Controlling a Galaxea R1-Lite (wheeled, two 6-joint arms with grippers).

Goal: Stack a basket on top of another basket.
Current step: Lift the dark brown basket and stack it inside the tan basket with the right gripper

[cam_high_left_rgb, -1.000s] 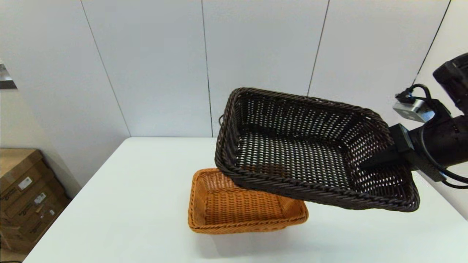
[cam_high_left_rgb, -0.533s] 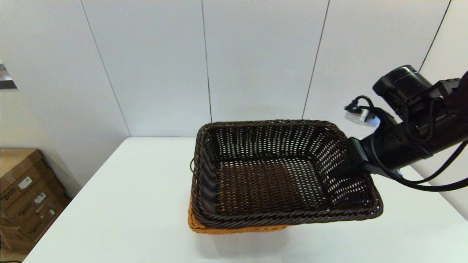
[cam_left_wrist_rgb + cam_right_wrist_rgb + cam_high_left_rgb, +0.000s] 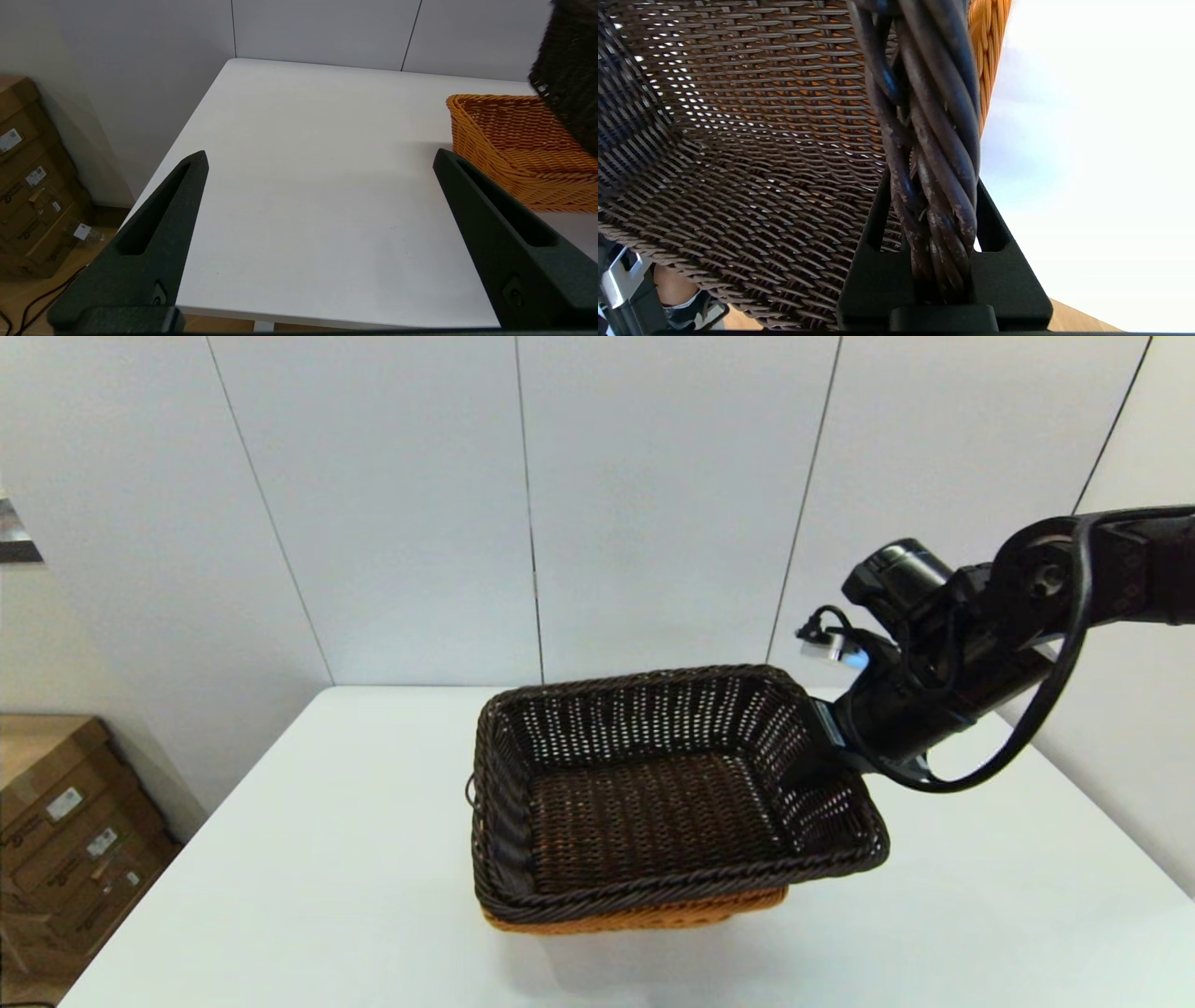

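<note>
Now the dark basket, pinched by right gripper, is held above the orange basket.

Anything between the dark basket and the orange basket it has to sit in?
Nothing visible. The right gripper clamps the dark basket's rim, and it sits directly over the orange basket. The left gripper is open, off to the side.

The dark brown basket is woven wicker with an open, see-through weave and a thick braided rim of slightly glossy, scuffed strands. The orange-tan basket beneath is tighter woven wicker with a soft sheen. The white surface looks smooth and matt; the left gripper is matt, finely textured black plastic.
</note>
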